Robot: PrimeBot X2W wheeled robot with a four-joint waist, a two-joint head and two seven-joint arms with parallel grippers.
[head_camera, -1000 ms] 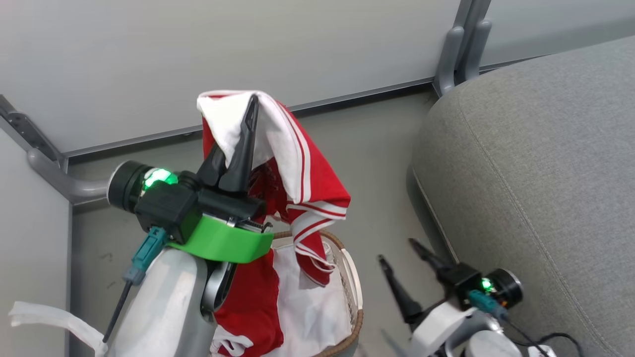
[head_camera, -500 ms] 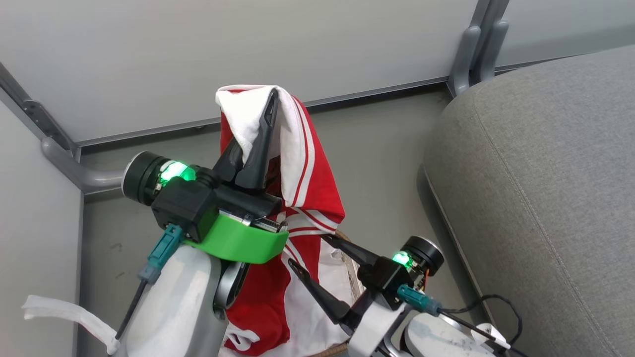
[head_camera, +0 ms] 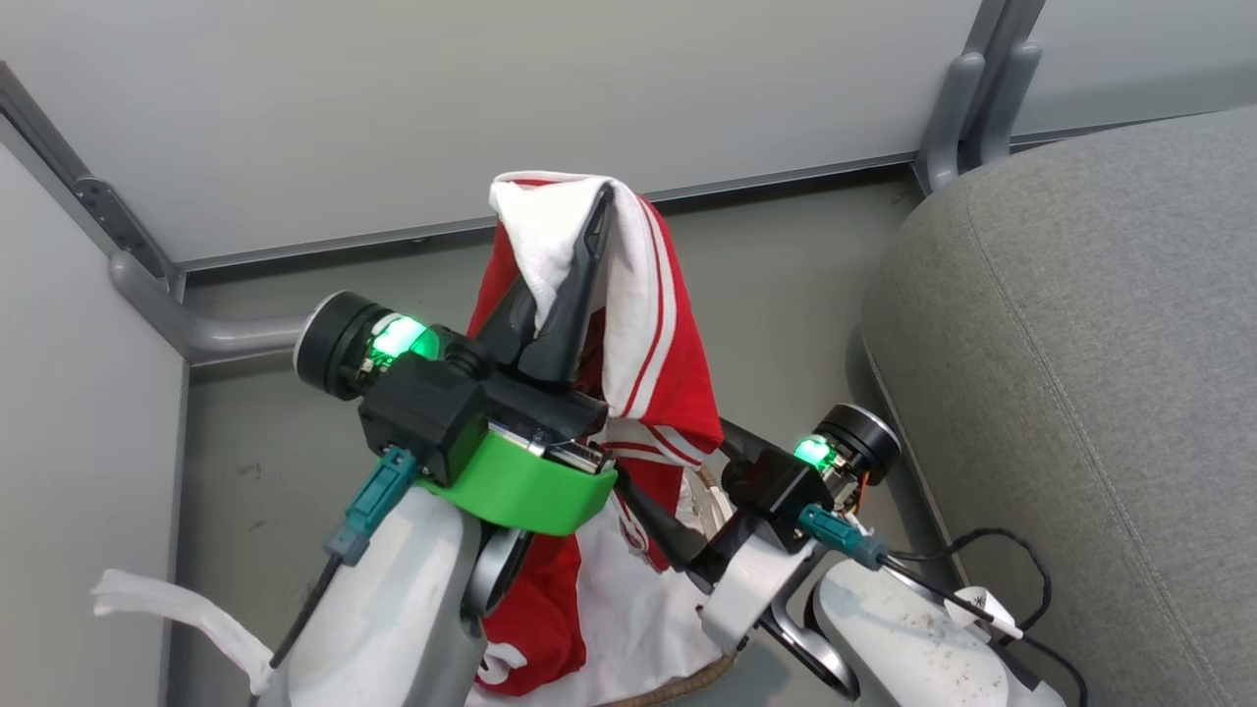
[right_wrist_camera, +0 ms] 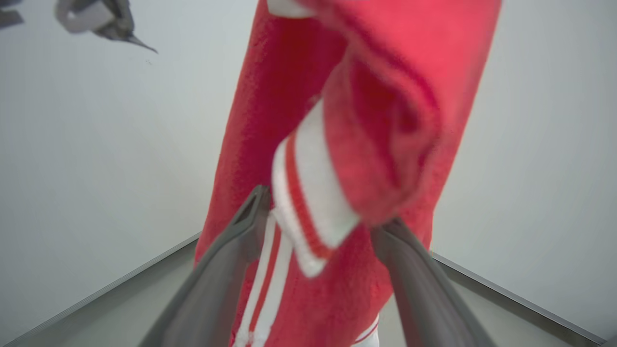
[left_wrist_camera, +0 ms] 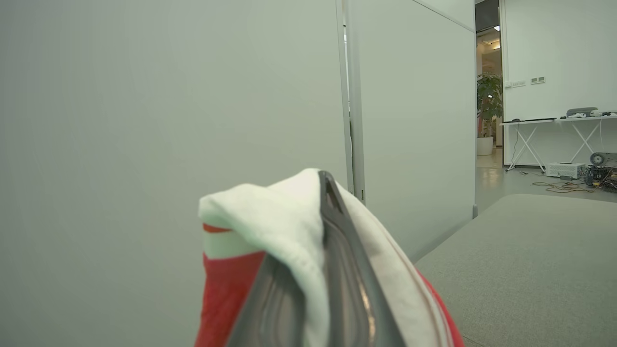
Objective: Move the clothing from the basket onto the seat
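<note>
Clothing (head_camera: 653, 383) hangs above the basket (head_camera: 687, 683): a red garment with white panels, pinched at its top in our left hand (head_camera: 592, 231), whose fingers are pressed together on a white fold. Its lower end trails down into the basket. Our right hand (head_camera: 692, 481) sits just above the basket rim with its fingers spread wide on either side of the hanging cloth. A striped hem lies between them, and they have not yet closed on anything. The seat (head_camera: 1080, 344) lies to the right of the basket, apart from the garment.

We judge the step in hand to be taking a second hold lower down before carrying across. To do it well, we should close the right hand on a thick bunch of the red cloth rather than the loose hem. Then we lift until the tail clears the basket rim, so the basket is not dragged, and swing both hands together toward the seat.
</note>
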